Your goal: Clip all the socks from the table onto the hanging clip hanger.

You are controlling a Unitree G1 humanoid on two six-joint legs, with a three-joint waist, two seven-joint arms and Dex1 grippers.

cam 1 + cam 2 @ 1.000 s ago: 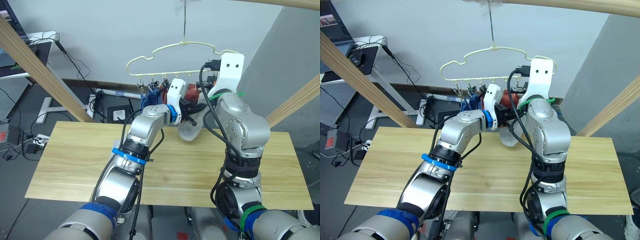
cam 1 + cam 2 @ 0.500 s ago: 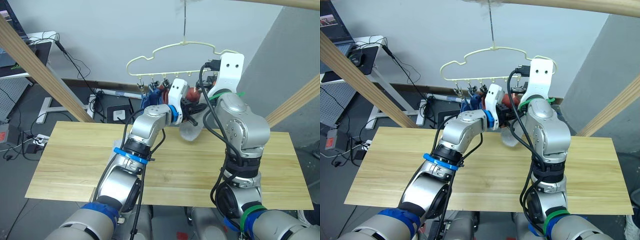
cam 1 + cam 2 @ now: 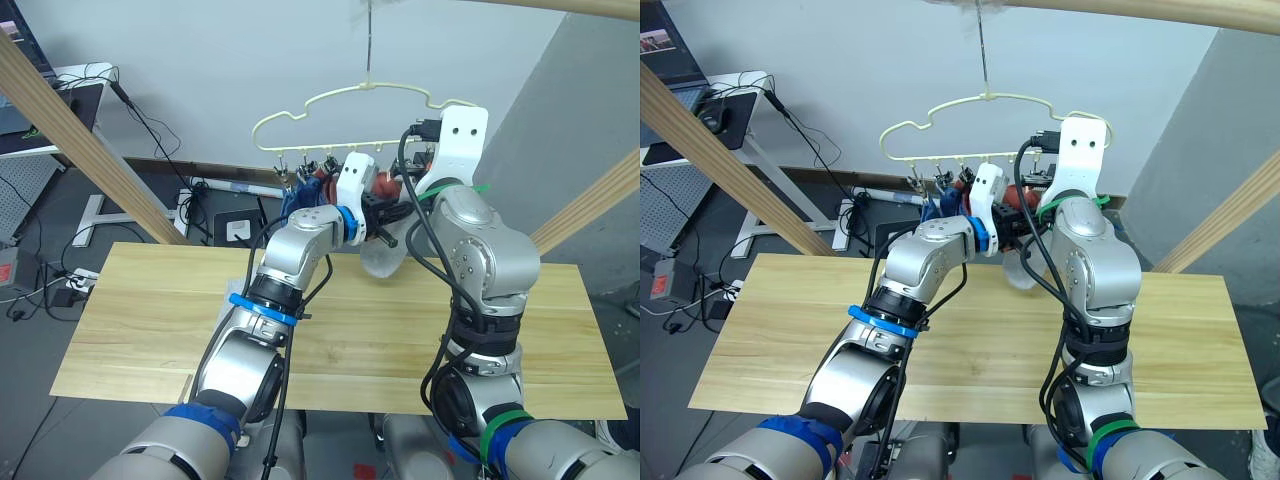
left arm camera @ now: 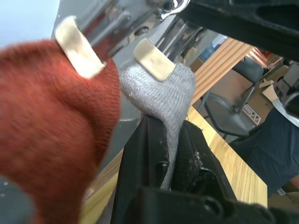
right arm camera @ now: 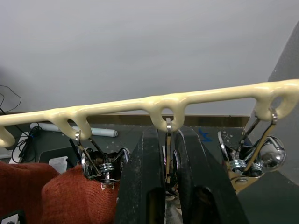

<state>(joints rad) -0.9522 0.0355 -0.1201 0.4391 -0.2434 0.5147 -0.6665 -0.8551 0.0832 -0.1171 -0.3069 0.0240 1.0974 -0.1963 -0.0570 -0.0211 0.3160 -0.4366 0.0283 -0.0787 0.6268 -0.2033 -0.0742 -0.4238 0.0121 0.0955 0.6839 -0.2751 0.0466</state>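
The pale-yellow clip hanger hangs above the far edge of the table. A blue sock and rust red socks hang from its clips. My left gripper is shut on a light grey sock, raised to the clip row beside a red sock; a clip pad rests on the grey sock's top edge. The grey sock hangs down between my arms. My right gripper is shut on a metal clip under the hanger bar.
Slanted wooden beams stand at the left and right. A desk with cables is beyond the table at far left. An unoccupied clip hangs beside the one I hold, and a red sock on the other side.
My left gripper has risen slightly with the grey sock, closer to the clip row. The right arm and the hanger have stayed put.
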